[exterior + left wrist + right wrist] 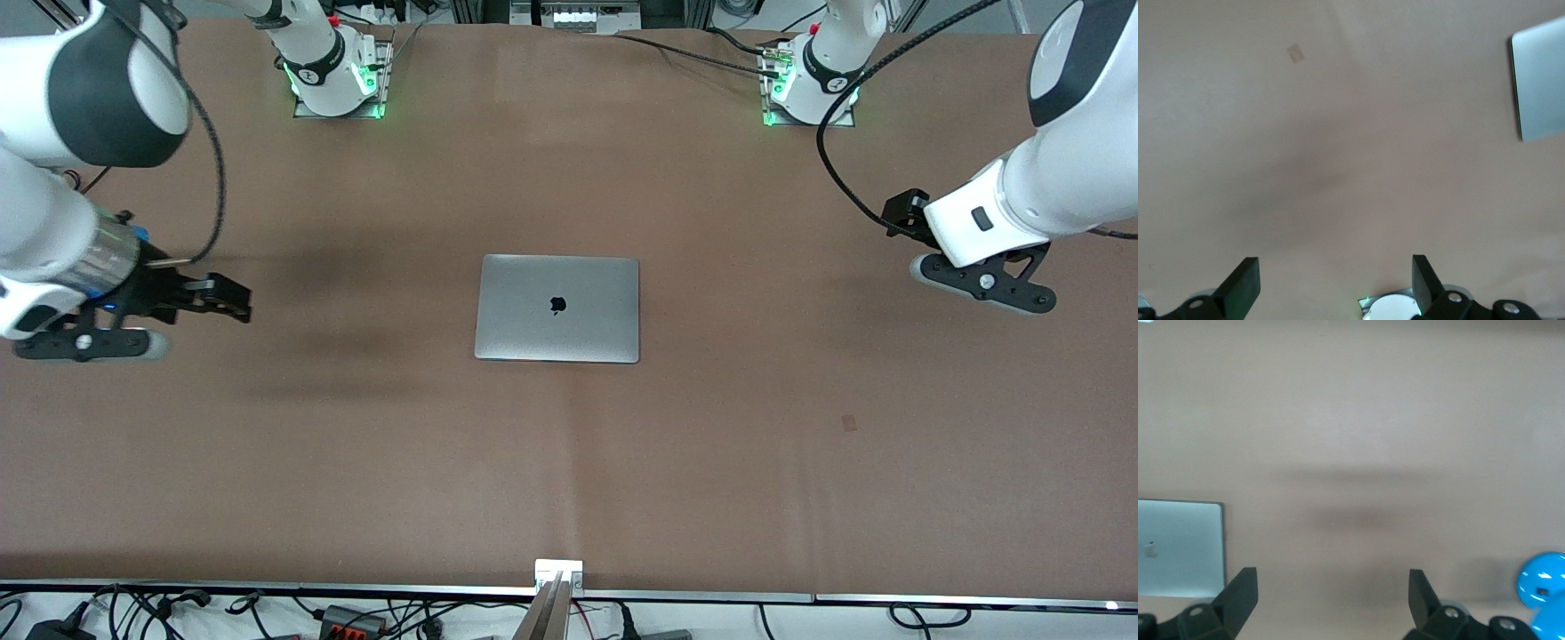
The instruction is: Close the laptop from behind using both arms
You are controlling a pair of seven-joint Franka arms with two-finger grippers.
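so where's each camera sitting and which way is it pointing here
Front view: high across the table, facing the bases; shows the closed laptop, both arms, left gripper, right gripper.
Left wrist view: on the left wrist, looking down at the table; open fingers show.
Right wrist view: likewise; open fingers show.
Shared: all three catch the laptop.

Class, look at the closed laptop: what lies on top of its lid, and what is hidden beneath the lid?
Nothing lies on the laptop; only the black logo marks its lid. The keyboard and screen are covered by the shut lid, so they cannot be seen.
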